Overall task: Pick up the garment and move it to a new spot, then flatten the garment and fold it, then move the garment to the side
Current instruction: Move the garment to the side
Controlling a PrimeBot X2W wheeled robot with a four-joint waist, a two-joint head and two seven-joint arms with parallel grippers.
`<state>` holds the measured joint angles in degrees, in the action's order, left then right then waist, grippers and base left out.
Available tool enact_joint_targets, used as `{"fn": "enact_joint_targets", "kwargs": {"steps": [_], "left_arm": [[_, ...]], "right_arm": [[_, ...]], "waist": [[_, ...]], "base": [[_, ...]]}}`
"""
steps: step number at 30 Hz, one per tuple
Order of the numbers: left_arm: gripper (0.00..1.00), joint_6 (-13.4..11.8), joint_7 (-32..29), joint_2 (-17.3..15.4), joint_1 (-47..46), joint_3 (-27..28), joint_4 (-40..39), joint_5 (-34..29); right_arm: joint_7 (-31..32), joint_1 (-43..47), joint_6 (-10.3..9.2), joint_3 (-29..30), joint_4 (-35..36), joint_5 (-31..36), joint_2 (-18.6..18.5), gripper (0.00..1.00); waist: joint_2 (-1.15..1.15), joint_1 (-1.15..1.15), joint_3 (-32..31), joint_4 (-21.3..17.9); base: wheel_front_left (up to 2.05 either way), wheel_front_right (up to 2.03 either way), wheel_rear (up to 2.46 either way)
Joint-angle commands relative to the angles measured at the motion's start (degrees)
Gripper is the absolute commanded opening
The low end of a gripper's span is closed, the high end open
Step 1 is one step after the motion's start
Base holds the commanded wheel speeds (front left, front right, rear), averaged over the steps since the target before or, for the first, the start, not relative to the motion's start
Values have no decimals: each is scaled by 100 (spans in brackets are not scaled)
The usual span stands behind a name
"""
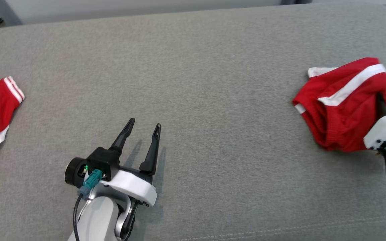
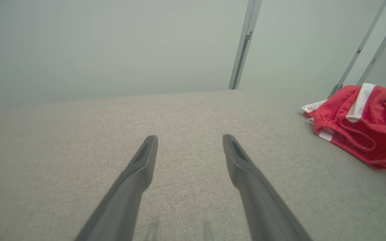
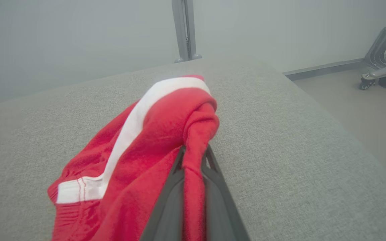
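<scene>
Clamping the garment (image 1: 342,103) near the cushion's (image 1: 213,83) right edge, the right hand (image 3: 195,152) leaves the spread left hand (image 1: 145,122) open room.

Left end effector (image 1: 145,123) has black tapered fingers (image 1: 152,147); white shell (image 1: 132,187); teal connector (image 1: 92,180)

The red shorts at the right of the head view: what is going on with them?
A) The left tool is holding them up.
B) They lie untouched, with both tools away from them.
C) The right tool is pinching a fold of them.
C: the right tool is shut on a bunched fold of the red shorts, while the left tool stands open over the grey cushion, apart from them.
</scene>
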<state>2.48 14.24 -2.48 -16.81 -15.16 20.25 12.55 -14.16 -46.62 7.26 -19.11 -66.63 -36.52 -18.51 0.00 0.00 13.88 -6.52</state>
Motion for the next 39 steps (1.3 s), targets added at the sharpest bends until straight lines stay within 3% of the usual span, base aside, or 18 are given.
{"fn": "enact_joint_targets", "kwargs": {"steps": [1,11,12,13,19,25,31,39], "left_arm": [[100,26,76,-40,-236,185,-209,-55],[100,88,76,-40,-344,185,-363,-130],[100,84,76,-40,-343,188,-361,-123],[100,79,76,-40,-340,187,-360,-120],[100,37,76,-40,-327,180,-345,-90],[100,-22,76,-40,-234,190,-275,-21],[100,-118,76,-40,-32,305,-203,49],[100,-236,76,-40,345,587,-83,67]], "right_arm": [[-83,-79,23,29,9,129,-108,0],[-84,-521,23,1108,-478,1231,-587,0],[-84,-527,23,1246,-521,1296,-600,44],[-84,-523,23,1369,-552,1392,-627,100],[-84,-407,23,2254,10,2209,-677,100],[-84,153,23,2994,1603,2945,54,100],[-84,1029,23,2818,2929,3038,754,100],[-84,2122,23,2217,3708,2623,1063,100]], "waist": [[0,0,159,185],[0,0,415,498],[0,0,418,504],[0,0,415,508],[0,0,330,460],[0,0,44,374],[0,0,-351,332],[0,0,-845,401]], "base": [[0,0,0],[0,0,0],[0,0,0],[0,0,0],[0,0,0],[0,0,0],[0,0,0],[0,0,0]]}}
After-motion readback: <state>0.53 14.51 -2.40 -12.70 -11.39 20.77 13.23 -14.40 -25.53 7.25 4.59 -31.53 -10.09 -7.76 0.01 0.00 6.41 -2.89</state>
